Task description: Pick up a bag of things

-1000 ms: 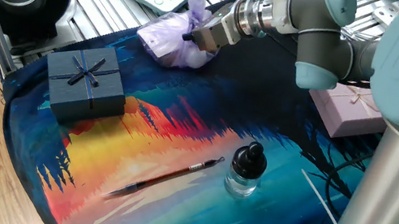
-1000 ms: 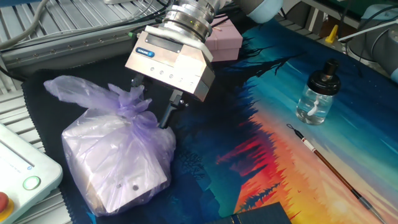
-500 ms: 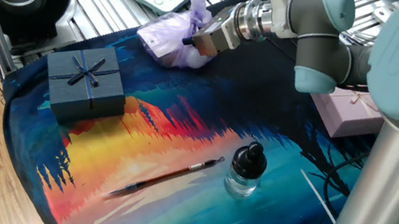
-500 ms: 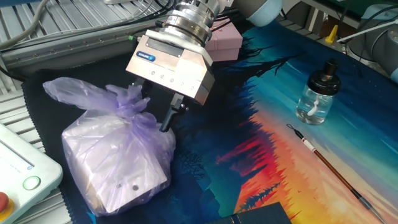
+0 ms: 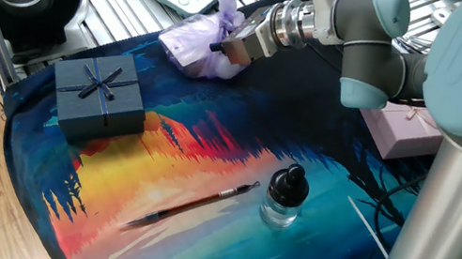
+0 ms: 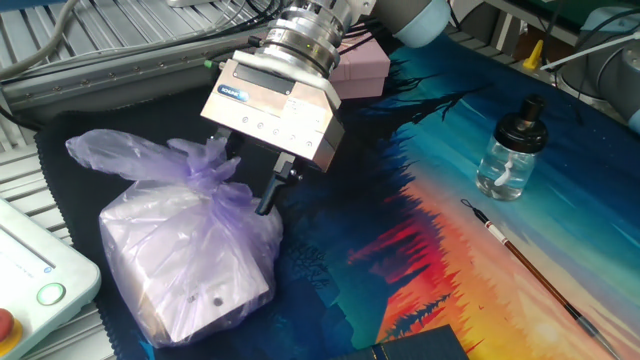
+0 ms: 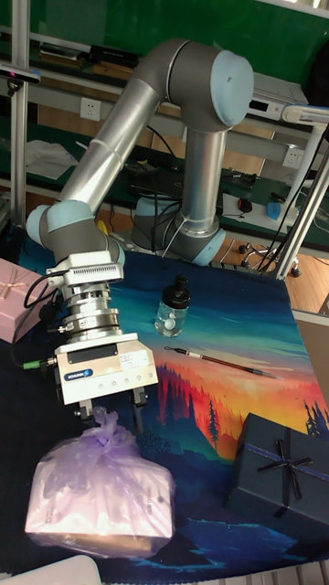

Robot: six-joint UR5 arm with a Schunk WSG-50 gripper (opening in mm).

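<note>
The arm [image 7: 137, 110] is built of smooth grey metal tubes, joined by rounded pale blue caps [image 7: 233, 87] at each joint. Near the end sits a stack of ribbed silver rings [image 7: 90, 311], with a thin black cable [image 7: 37, 292] looping beside them. Below that is the gripper [image 6: 250, 180], a boxy cream-white block with a small blue label [image 6: 233, 91] and a row of small dark screw holes along its face. Two slim black fingers [image 6: 270, 190] stick out from its underside.
</note>
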